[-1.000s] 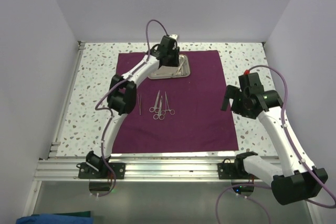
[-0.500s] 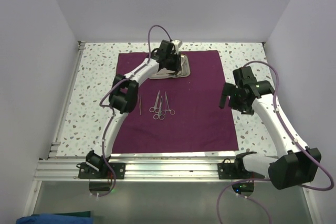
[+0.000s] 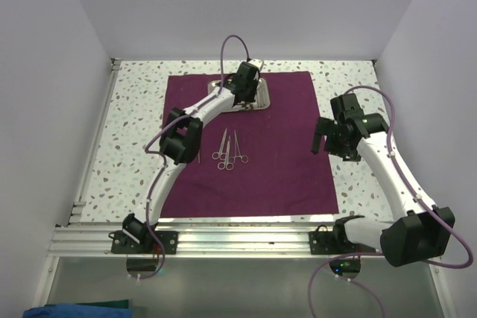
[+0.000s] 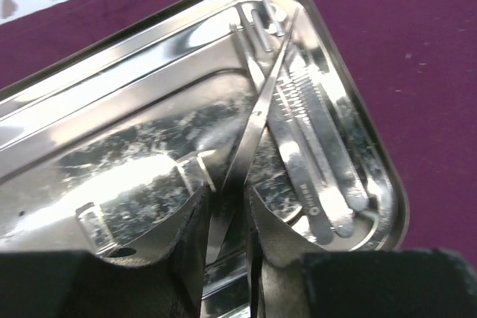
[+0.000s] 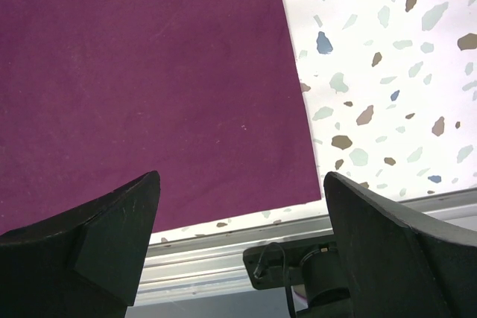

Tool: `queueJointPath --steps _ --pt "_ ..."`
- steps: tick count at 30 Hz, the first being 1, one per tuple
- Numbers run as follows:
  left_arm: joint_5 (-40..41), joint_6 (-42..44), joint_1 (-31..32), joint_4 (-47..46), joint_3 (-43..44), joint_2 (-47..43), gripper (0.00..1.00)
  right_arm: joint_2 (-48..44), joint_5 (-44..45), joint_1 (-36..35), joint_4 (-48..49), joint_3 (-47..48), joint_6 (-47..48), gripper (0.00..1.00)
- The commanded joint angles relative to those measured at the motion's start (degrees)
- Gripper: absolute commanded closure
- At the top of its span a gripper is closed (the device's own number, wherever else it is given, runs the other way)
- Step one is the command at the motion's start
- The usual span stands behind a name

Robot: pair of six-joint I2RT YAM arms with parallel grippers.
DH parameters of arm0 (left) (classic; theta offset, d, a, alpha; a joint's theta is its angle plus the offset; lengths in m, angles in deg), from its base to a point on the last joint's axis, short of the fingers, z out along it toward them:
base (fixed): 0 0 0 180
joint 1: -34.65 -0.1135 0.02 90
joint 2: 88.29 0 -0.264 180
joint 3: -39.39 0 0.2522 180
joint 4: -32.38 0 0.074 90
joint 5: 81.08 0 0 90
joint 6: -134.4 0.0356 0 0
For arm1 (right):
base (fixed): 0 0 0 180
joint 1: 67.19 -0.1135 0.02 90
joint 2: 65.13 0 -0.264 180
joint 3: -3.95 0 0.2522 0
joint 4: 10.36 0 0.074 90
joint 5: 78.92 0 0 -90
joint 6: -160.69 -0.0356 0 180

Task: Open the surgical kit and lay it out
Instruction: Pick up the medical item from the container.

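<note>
The plum cloth (image 3: pixel 287 158) lies spread flat on the table. The steel tray (image 3: pixel 262 100) sits at its far edge. My left gripper (image 3: pixel 243 93) is down in the tray (image 4: pixel 112 94), its jaws closing round a thin silver instrument (image 4: pixel 257 113) that lies slanted across it. Flat tweezers (image 4: pixel 313 161) lie beside it at the tray's right side. Three scissors-like instruments (image 3: pixel 228 150) and one thin tool (image 3: pixel 199 156) lie on the cloth's middle left. My right gripper (image 3: pixel 321 141) hovers open and empty over the cloth's right edge (image 5: pixel 149 72).
The speckled tabletop (image 3: pixel 134 117) surrounds the cloth. An aluminium rail (image 3: pixel 238 240) with the arm bases runs along the near edge, also seen in the right wrist view (image 5: pixel 223 258). White walls enclose the left, back and right.
My left gripper has lowered into the tray and settled onto the thin instrument. My right arm swung slightly up and left a second ago, then stayed still.
</note>
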State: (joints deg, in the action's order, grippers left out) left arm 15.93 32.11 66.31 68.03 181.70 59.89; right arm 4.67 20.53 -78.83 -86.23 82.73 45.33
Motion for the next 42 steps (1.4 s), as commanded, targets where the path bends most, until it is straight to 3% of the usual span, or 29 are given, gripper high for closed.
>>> queueJointPath --steps 1,5,9,16,20,30,35,42 --pt "8.8 4.0 -1.0 7.7 -0.1 1.8 0.71 -0.8 0.3 0.6 1.2 2.0 1.2 0.04" --pt "10.2 6.0 -1.0 9.0 -0.7 2.9 0.71 -1.5 0.0 0.6 1.3 1.7 0.9 0.04" --pt "3.7 7.2 -1.0 7.8 -3.0 3.0 0.75 -2.6 -0.4 0.7 1.3 1.1 0.3 0.04" --pt "-8.6 6.8 -2.0 6.2 -2.7 4.6 0.99 -3.9 -0.8 0.7 0.9 1.1 -0.4 0.04" --pt "-8.7 5.7 -2.5 7.0 -2.2 4.3 1.0 -4.7 -1.1 0.7 0.7 0.9 -0.7 0.04" --pt "-8.0 0.2 -6.7 -0.5 -13.4 -11.7 1.0 -6.7 -3.6 0.7 1.5 -0.5 -1.8 0.04" --pt "-7.2 -1.3 -7.1 0.2 -17.1 -18.6 1.0 -6.9 -4.9 0.7 2.6 -0.2 -1.9 0.04" --pt "-0.9 -5.4 -7.1 -0.4 -36.6 -36.5 1.0 -5.1 -8.0 0.7 4.4 2.0 -1.3 0.04"
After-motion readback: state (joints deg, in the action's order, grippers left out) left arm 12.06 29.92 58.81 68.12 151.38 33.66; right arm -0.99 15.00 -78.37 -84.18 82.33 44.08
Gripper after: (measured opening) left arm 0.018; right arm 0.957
